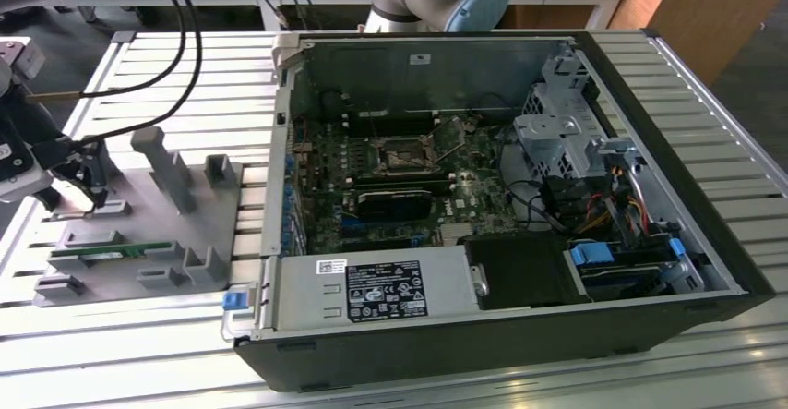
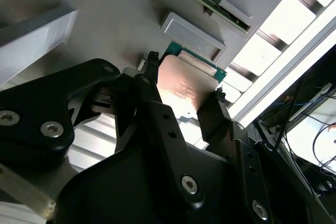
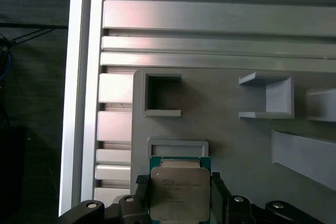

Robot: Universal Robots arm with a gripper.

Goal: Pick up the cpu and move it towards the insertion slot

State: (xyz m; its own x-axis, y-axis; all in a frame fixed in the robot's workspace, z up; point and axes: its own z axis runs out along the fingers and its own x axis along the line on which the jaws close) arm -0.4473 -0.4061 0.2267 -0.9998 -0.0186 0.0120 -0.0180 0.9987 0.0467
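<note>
The cpu (image 3: 180,192), a flat square chip with a silvery top and thin green rim, sits between the two black fingers of my gripper (image 3: 178,182), which is shut on its opposite edges. In the second wrist view the cpu (image 2: 184,90) shows tilted between the fingers of the gripper (image 2: 186,77), over the grey fixture plate (image 2: 105,19). I cannot tell whether it still touches the plate. In the exterior view the gripper (image 1: 77,187) is at the far left, over that plate (image 1: 161,234). The insertion slot (image 1: 400,157) lies far to its right, on the board inside the open computer case.
A square grey plastic recess (image 3: 177,148) lies just beyond the chip. A green memory stick (image 1: 105,252) rests in a holder on the plate, with grey posts (image 1: 166,164) nearby. The case wall (image 1: 280,150) stands between plate and board. Black cables (image 1: 173,49) hang above the slatted table.
</note>
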